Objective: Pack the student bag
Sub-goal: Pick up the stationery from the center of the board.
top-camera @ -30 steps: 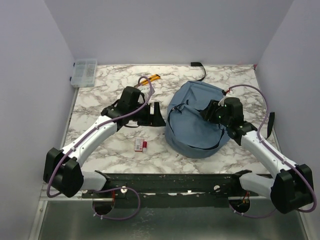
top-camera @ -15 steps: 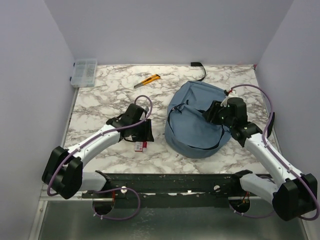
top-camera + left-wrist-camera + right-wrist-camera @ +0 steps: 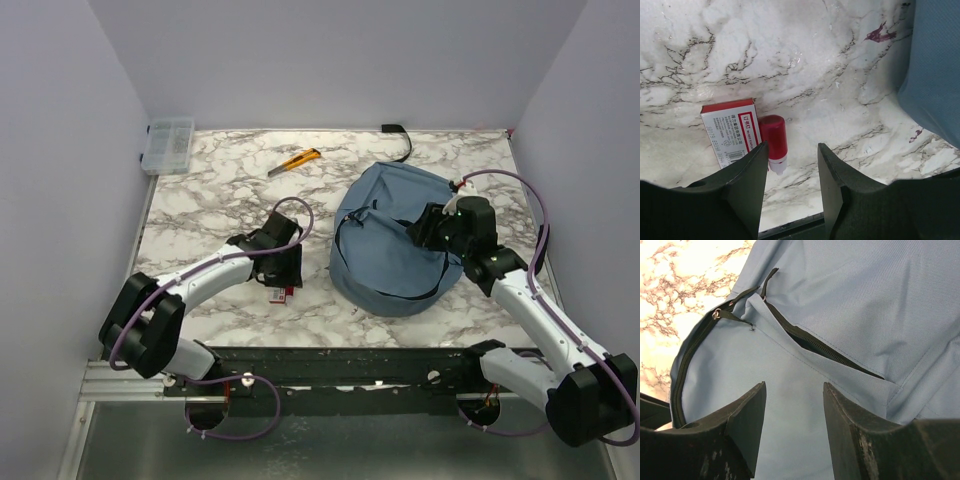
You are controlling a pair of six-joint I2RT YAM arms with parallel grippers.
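Clear box [image 3: 168, 145]: far left corner of the desk [image 3: 210, 200].
My left tool [image 3: 792, 152]: fingers apart, holding nothing, low over the desk.
Red carton [image 3: 730, 131]: flat by my left fingertip, touching the red tube [image 3: 774, 142] on its right.
Student bag [image 3: 390, 245]: lying on the desk's right half, near my left tool.
My right tool [image 3: 794, 390]: fingers apart, gripping nothing, over the bag's partly gaping pocket zipper [image 3: 810, 342].

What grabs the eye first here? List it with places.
The dusty-blue student bag dominates the right half of the marble table, its pocket zipper gaping under the open right tool. Left of it, the open left tool hangs over a small red-and-white box and a red tube.
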